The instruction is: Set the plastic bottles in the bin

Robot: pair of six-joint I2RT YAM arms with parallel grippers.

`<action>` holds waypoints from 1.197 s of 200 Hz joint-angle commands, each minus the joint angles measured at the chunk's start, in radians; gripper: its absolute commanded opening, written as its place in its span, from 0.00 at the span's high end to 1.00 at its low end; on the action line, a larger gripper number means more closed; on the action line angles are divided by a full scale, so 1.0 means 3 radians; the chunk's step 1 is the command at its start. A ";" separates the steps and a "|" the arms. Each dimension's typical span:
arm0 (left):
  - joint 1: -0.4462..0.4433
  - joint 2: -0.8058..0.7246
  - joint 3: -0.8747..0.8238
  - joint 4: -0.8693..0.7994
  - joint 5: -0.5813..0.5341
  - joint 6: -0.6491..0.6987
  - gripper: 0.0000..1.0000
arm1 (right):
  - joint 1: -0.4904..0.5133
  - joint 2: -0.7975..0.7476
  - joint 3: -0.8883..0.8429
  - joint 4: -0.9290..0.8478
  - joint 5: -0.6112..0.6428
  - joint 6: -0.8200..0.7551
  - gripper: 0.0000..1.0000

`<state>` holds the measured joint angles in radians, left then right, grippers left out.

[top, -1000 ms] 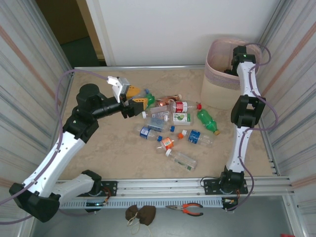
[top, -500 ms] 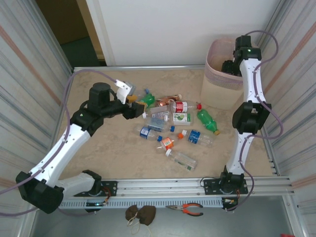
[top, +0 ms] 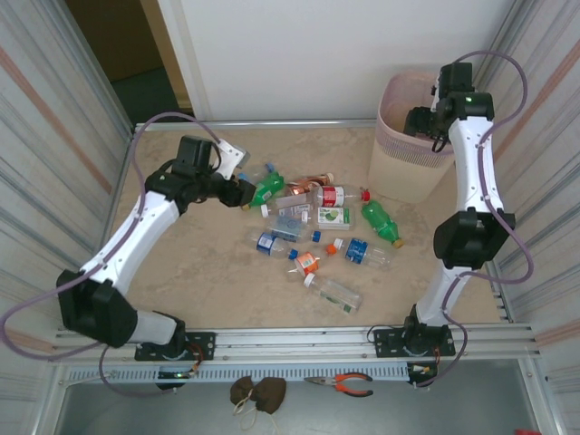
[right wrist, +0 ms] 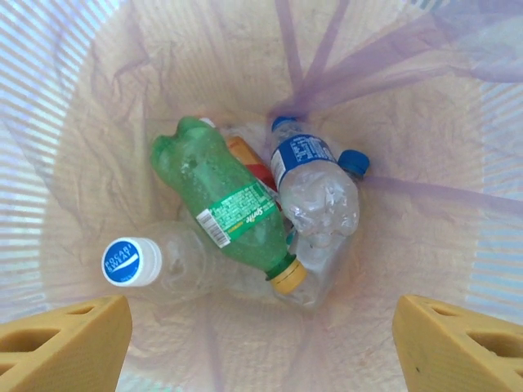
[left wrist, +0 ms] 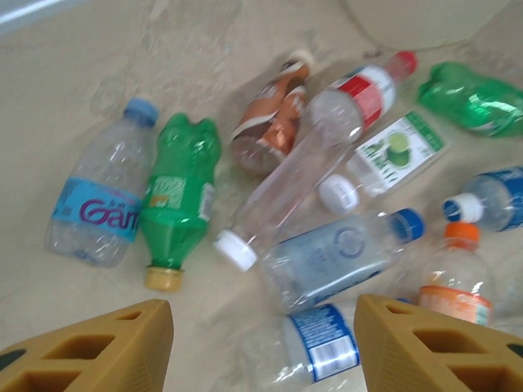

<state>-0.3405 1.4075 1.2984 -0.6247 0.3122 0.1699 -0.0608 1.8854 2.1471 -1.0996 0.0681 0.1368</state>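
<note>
Plastic bottles (top: 331, 195): heaped on table (top: 208, 281), some in bin (top: 394, 168) far right; green bottle (left wrist: 176, 192) just right of left gripper (left wrist: 263, 314) (jaws apart, empty), cap-end toward it, lengthwise to reach; right gripper (right wrist: 261, 314) agape over bin.

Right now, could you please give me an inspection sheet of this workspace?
Surface: beige marbled tabletop, no spills seen.
Job's things: small plastic bottles scattered mid-table; more lie inside the tall beige perforated bin with pink liner.
Clutter: orange-handled pliers and a brown lump on the near ledge.
Grippers: left gripper open above the bottles; right gripper open over the bin.
Cables: purple cables looped along both arms.
Surroundings: striped, pleated side curtains, white back wall.
</note>
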 commanded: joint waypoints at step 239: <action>0.0368 0.2482 0.1725 -0.0757 -0.0705 0.1282 0.34 | 0.0035 -0.1110 -0.0311 0.0342 -0.0202 0.0123 0.19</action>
<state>-0.2348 2.1269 1.7710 -0.8253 0.1364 0.5278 -0.0608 1.5917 2.0678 -1.0096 0.0025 0.1574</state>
